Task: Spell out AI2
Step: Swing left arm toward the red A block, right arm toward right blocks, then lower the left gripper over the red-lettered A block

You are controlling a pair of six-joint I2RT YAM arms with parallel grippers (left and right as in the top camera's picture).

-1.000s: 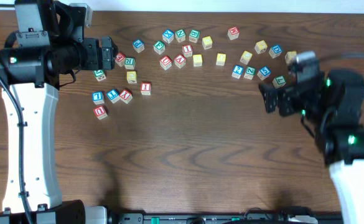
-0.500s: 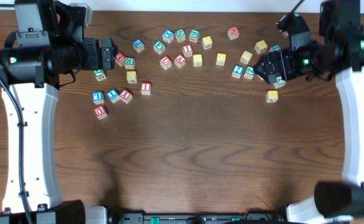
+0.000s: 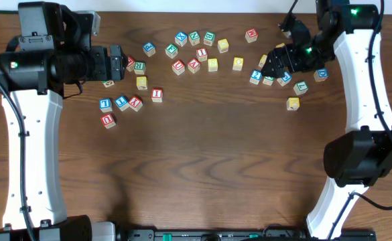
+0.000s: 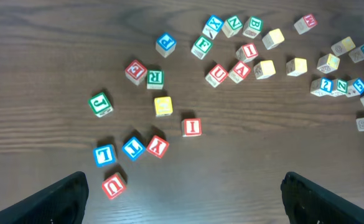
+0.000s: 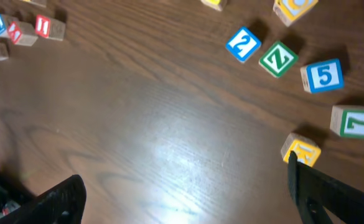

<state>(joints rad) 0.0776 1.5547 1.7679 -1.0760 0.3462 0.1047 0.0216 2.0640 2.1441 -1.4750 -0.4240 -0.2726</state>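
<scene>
Probably light, hard, slightly slick, so pinch across opposite flat sides: 2 block (image 5: 242, 44) near the spread, empty right tool (image 5: 188, 200), A block (image 4: 239, 71) and I block (image 4: 191, 127) on the counter (image 3: 202, 167) before the equally spread left tool (image 4: 182, 200).

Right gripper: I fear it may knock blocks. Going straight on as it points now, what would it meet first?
Probably bare table: the right wrist view shows only wood ahead of the right gripper. The 2 block lies right of that line, though depth is unclear.

right pincer (image 3: 268, 65) shifted left, nearer blue 2 block (image 3: 255, 77)
</scene>
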